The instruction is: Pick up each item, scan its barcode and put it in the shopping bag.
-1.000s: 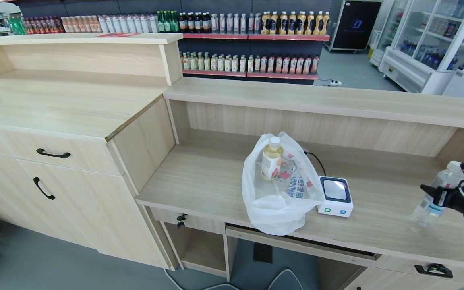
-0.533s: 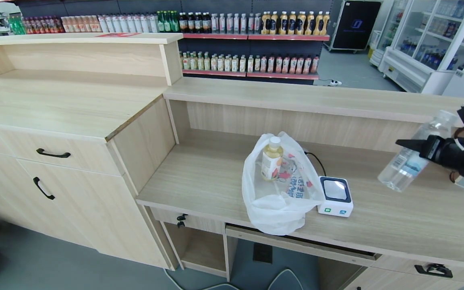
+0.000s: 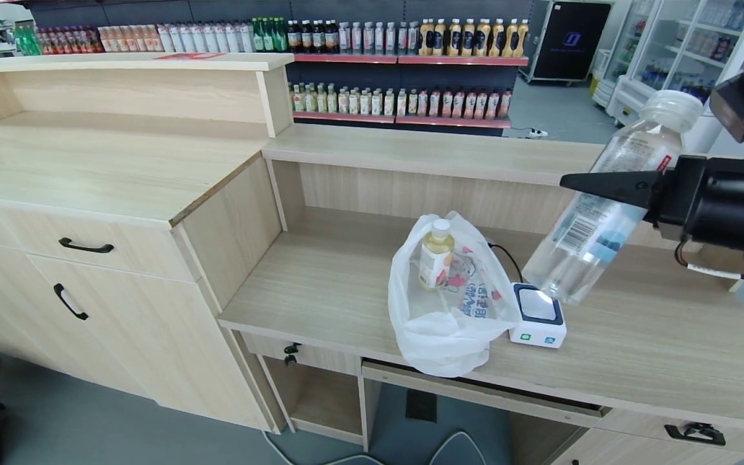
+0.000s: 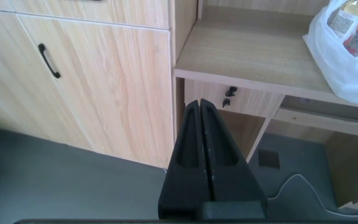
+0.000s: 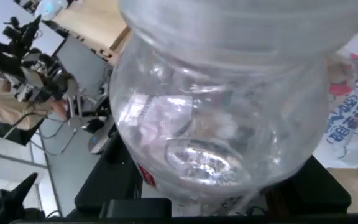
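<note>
**Q:** Quick pass, biggest thing first?

**A:** I've got the wooden counter (image 3: 637, 349), a low desk surface with a raised ledge along its back edge.

**Q:** And the bag?

**A:** The white shopping bag (image 3: 443, 323) stands at the counter's front edge, roughly midway along, with its mouth open upward. My left wrist camera catches it too (image 4: 347, 56).

**Q:** Where's the item I'm working?

**A:** The clear water bottle (image 3: 598, 219) is off the counter, up in the air toward the right end. It's tilted, cap high and to the rear right, base low. In the head view the base overlaps the back of the scanner. The barcode patch on its label faces the head camera. My right wrist camera sees the bottle's clear side up close.

**Q:** Right claw?

**A:** The right gripper (image 3: 595, 187) is clamped across the bottle's middle. One black finger lies over the label, and the other is hidden behind the bottle.

**Q:** What's in the bag?

**A:** A tea bottle (image 3: 436, 253) stands upright inside it, with a white cap and yellowish drink.

**Q:** Scanner?

**A:** The scanner (image 3: 538, 315) is a small white box with a dark window on top. It sits near the front edge, tight against the bag's right side, and a black cable runs off toward the back.

**Q:** Left claw?

**A:** The left gripper (image 4: 199, 109) has its fingers pressed flat together. It hangs low, in front of the cabinet door below the counter's front left corner.
</note>
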Controlling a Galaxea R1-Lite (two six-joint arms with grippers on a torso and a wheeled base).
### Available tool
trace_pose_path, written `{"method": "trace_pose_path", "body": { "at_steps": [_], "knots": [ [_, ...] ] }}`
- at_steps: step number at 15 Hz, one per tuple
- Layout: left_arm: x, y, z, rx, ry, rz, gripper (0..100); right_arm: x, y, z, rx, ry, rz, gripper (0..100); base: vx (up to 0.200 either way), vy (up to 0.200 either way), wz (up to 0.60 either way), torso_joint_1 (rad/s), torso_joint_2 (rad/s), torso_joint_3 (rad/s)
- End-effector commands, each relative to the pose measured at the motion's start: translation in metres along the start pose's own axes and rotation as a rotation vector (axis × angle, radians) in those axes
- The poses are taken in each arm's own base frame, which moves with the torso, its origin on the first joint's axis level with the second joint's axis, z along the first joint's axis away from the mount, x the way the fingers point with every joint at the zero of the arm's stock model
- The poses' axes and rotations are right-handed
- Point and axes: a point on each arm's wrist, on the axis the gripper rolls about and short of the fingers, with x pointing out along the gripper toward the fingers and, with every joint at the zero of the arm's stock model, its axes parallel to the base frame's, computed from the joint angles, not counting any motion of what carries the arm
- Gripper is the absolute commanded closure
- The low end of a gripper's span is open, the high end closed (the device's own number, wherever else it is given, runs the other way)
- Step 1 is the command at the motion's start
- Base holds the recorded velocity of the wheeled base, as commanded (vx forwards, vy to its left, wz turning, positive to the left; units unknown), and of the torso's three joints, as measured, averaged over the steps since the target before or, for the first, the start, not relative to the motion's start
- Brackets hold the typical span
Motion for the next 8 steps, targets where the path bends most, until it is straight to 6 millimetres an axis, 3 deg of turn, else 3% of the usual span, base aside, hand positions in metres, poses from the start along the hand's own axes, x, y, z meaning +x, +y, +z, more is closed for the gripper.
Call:
{"method": "trace_pose_path", "body": {
  "at_steps": [1,4,8],
  "knots": [
    [0.000,0.000,0.000,0.000,0.000,0.001,100,-0.015,0.026,0.000,-0.022,-0.007,0.080,100,0.000,0.000,0.00,0.000,0.00,0.000],
    [0.000,0.000,0.000,0.000,0.000,0.001,100,-0.029,0.050,-0.003,-0.021,0.043,0.167,100,0.000,0.000,0.00,0.000,0.00,0.000],
    [0.000,0.000,0.000,0.000,0.000,0.001,100,-0.041,0.065,-0.002,-0.034,0.067,0.270,100,0.000,0.000,0.00,0.000,0.00,0.000]
  ]
}}
